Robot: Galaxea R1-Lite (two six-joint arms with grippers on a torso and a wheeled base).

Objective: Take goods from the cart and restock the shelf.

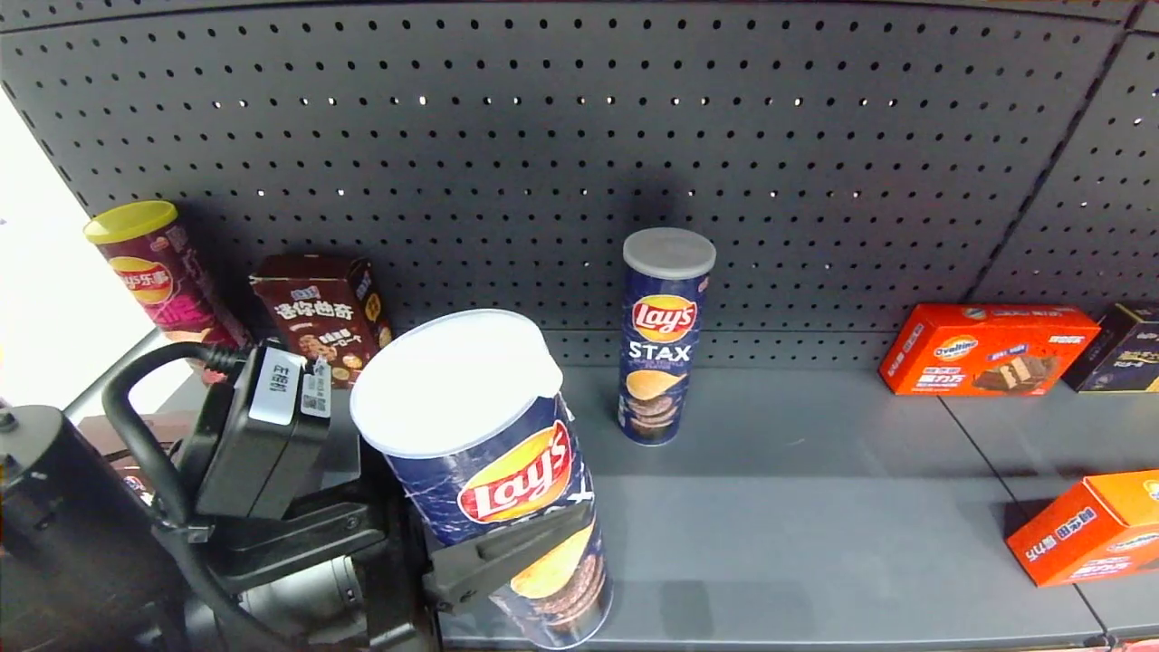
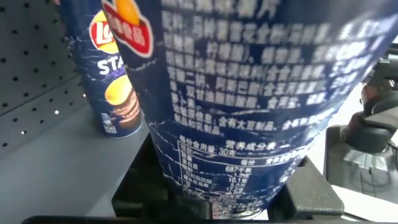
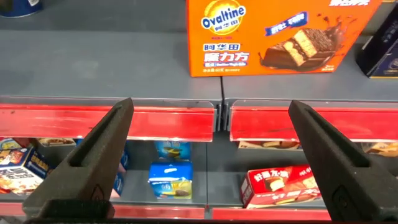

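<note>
Left gripper (image 1: pixel 507 551) clamped on chips can (image 1: pixel 471 453); can's long axis near upright, lid tipped toward 11 o'clock, base over shelf (image 1: pixel 815 507) front; standing can (image 1: pixel 659 353) at its 1 o'clock. Right gripper (image 3: pixel 211 109) spread wide, holding nothing

A shop: pegboard-backed shelf (image 1: pixel 815 507) of crisp cans (image 1: pixel 665 335) and snack boxes (image 1: pixel 987 349), with red price rails (image 3: pixel 168 121).

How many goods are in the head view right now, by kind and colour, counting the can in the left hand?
Blue chip cans: 2 (held blue can, standing blue can)
Maroon chip can: 1
Orange boxes: 2
Brown cookie box: 1
Dark box: 1
Total: 7
</note>
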